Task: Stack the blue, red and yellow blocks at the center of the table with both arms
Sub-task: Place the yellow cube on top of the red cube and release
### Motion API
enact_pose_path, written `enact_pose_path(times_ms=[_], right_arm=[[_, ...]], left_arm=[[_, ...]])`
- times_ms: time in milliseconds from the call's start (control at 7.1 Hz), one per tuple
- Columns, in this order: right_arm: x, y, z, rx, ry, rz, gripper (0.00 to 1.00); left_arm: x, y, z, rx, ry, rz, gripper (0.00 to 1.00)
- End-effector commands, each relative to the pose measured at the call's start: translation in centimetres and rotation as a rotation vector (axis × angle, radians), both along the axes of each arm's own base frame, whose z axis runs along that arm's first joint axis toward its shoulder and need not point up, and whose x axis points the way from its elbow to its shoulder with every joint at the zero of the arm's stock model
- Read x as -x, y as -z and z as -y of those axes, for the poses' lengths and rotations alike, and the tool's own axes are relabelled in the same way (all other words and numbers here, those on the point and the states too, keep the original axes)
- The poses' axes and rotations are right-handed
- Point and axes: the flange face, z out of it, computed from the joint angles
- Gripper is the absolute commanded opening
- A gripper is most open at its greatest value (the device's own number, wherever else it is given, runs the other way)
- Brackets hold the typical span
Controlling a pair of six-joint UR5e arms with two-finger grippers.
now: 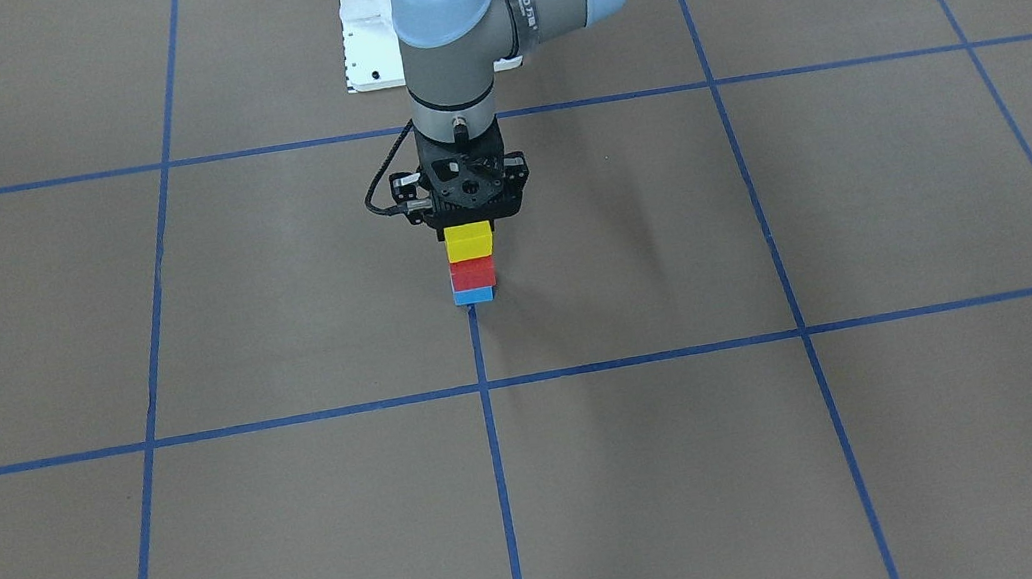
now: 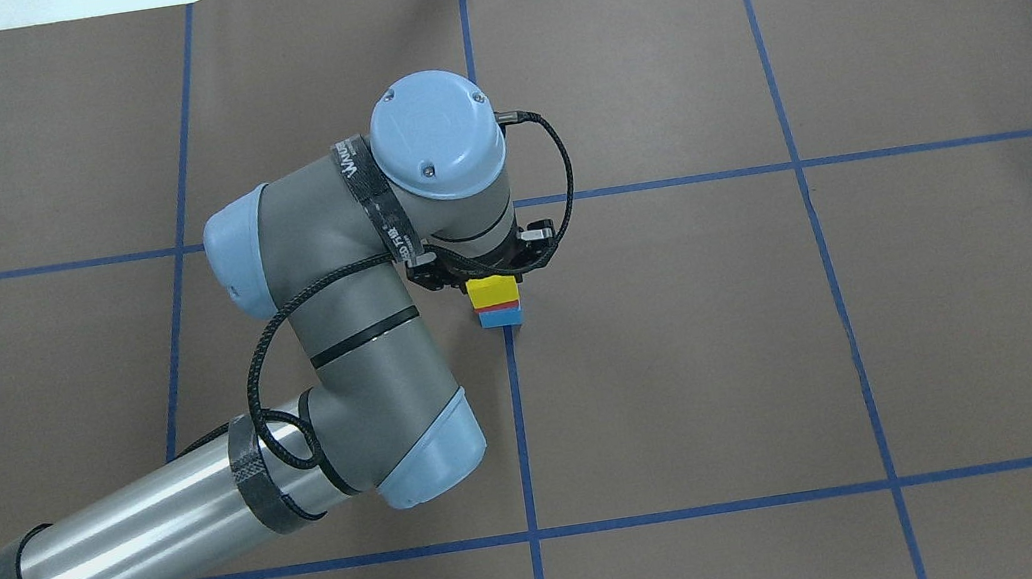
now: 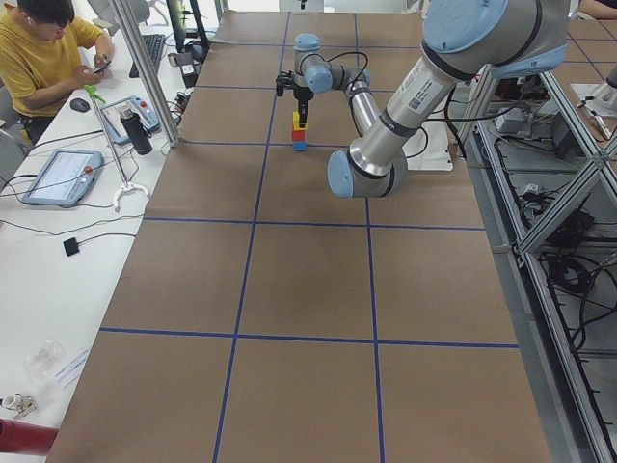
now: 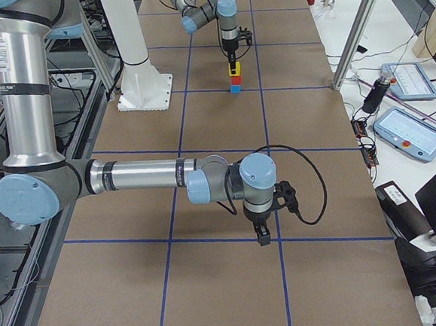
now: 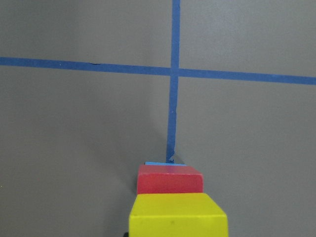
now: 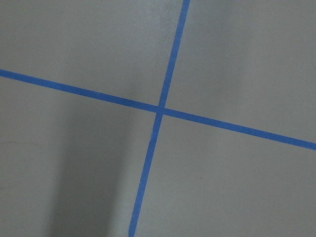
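Yellow block [image 1: 469, 242] tops red block [image 1: 472, 273] and blue block [image 1: 473, 295] mid-frame; I cannot tell whether my left gripper [image 1: 468, 215] above clamps it.

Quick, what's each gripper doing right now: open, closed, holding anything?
Left gripper: right at the top yellow block; cannot tell whether it clamps it or is letting go.
Right gripper: seen only from the side camera; holding nothing, cannot tell whether open or closed.

A: Where do the high cameras sit?
B: One is high behind the robot [image 2: 353, 353], looking forward and down on the table [image 2: 786, 342]; one is opposite, facing it steeply. Both share the block stack [image 2: 494, 298] at the middle.
A: The side ones?
B: At each table end, far back, looking along it. Wrist cameras hang close over the tape lines [image 6: 159, 109].
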Motion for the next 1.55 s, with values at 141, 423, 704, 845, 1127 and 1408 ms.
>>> enact_pose_path(times_ms=[141,423,704,845,1127,1408], right_arm=[[0.0,0.0,-0.1,0.001,0.000,0.000,1.00],[0.0,-0.1,-0.1,0.002,0.000,0.000,1.00],[0.0,-0.1,-0.1,0.002,0.000,0.001,1.00],[0.0,-0.1,-0.1,0.003,-0.001,0.002,1.00],[0.0,-0.1,-0.1,0.003,-0.001,0.002,1.00],[0.0,-1.4,-1.5,0.027,0.003,0.001,1.00]], left_arm=[[-0.1,-0.2,0.2,-0.003,0.005,0.007,0.62],[-0.1,0.0,0.2,-0.008,0.006,0.001,1.00],[0.6,1.2,0.4,-0.020,0.009,-0.017,1.00],[2.2,2.0,1.0,-0.029,0.019,-0.033,1.00],[7.0,2.4,1.6,-0.035,-0.030,-0.014,1.00],[17.4,-3.1,-0.8,-0.123,-0.115,0.028,1.00]])
